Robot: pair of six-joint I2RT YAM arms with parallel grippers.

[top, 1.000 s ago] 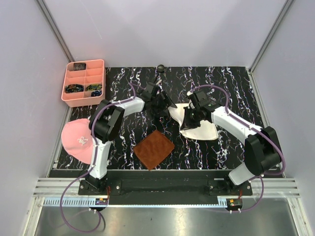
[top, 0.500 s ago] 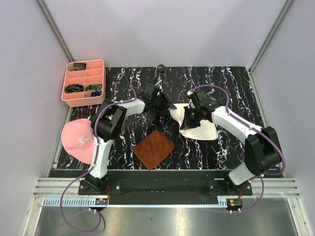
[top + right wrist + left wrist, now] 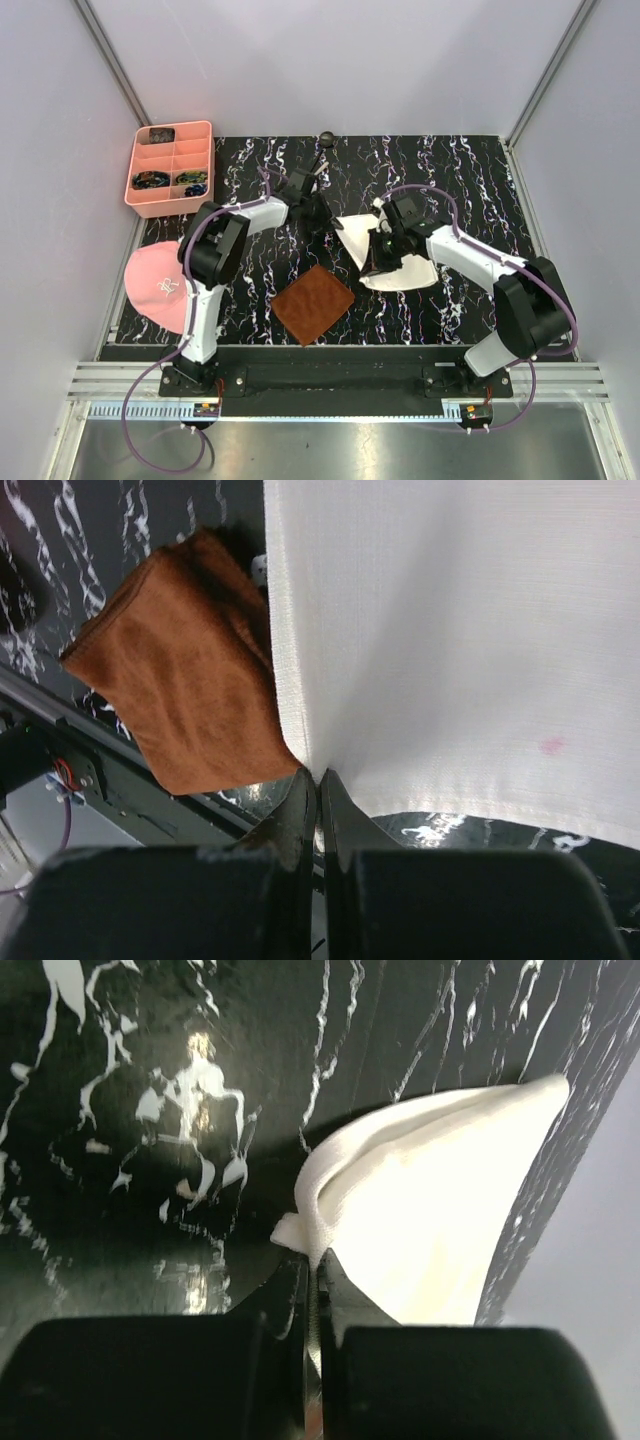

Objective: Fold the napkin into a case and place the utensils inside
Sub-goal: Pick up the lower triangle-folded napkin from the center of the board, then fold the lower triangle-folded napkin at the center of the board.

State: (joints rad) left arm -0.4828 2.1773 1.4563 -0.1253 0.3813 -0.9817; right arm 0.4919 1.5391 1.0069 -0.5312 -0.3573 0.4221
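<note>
The cream-white napkin is held partly off the black marbled table, right of centre. My left gripper is shut on its far-left corner; in the left wrist view the fingertips pinch a small tuft of the napkin. My right gripper is shut on the napkin's near-left corner, and the cloth hangs spread above its jaws. A small dark spoon, one of the utensils, lies at the table's back edge. No case is in view.
A brown textured mat lies near the front centre, just below the right gripper, and shows again as the mat in the right wrist view. A pink compartment tray stands at the back left. A pink cap lies by the left arm.
My left gripper has shut on the napkin's corner. The right gripper has drawn its corner nearer and leftward, so the napkin's left edge now stretches between the two grippers.
</note>
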